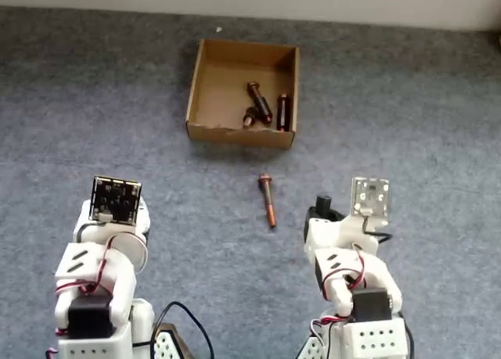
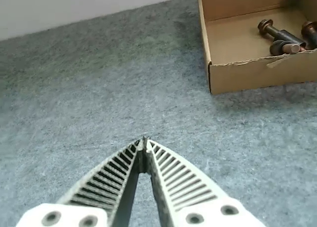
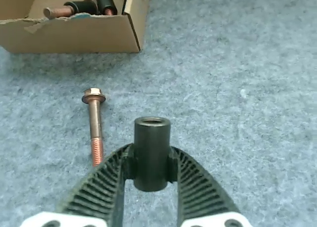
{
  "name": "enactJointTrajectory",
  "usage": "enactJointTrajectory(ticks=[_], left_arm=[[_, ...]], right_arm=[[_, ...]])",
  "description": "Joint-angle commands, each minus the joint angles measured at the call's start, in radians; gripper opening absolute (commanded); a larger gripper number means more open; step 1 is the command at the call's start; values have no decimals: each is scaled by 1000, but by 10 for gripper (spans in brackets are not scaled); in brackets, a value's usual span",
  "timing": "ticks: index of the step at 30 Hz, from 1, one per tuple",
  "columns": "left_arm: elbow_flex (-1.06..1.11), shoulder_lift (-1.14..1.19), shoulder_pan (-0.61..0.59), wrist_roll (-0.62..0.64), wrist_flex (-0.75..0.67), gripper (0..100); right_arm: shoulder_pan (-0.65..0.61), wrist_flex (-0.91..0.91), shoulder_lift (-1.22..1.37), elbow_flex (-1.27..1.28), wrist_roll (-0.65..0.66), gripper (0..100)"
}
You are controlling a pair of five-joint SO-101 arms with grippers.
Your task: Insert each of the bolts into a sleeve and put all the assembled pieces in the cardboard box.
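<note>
A copper bolt (image 1: 268, 199) lies on the grey carpet between the arms and the cardboard box (image 1: 205, 131), its head toward the box; it is the bolt (image 3: 94, 125) beside my right gripper. My right gripper (image 3: 151, 162) is shut on a black sleeve (image 3: 151, 150), held upright just right of the bolt; the sleeve (image 1: 322, 205) shows at the right arm's front. The cardboard box (image 2: 247, 73) holds assembled bolt-and-sleeve pieces (image 1: 260, 103). My left gripper (image 2: 144, 150) is shut on nothing above bare carpet, left of the box.
Grey carpet covers the whole table. The box's near wall (image 3: 74, 34) is torn along its top edge. A pale wall edge (image 2: 74, 9) runs behind the carpet.
</note>
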Motion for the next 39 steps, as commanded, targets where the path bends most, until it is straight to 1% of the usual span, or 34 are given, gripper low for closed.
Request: enactJointTrajectory(ticks=[1,4,8,10,15,18,22,25,28,32,39], left_arm=[[-137,-5,36,-49,63,37],[-234,-4,82,-63,121,36],[-335,2,154,-63,193,35],[-369,48,176,-63,215,35],[-461,335,189,-64,210,34],[-536,529,246,-64,210,34],[-628,757,346,-54,210,38],[-694,911,397,12,207,41],[-754,1063,441,71,187,92],[-858,1260,481,192,183,139],[-1050,1609,553,345,183,176]], right_arm=[[10,-31,-111,35,-43,4],[12,-33,-191,91,-69,4],[13,-96,-174,117,-69,4],[16,-119,-173,119,-69,4],[93,-124,-173,119,-71,4],[128,-125,-173,119,-124,4],[157,-153,-173,120,-138,4],[193,-153,-173,120,-140,4],[219,-153,-173,120,-140,4],[228,-153,-173,120,-140,4],[226,-153,-173,120,-140,4]])
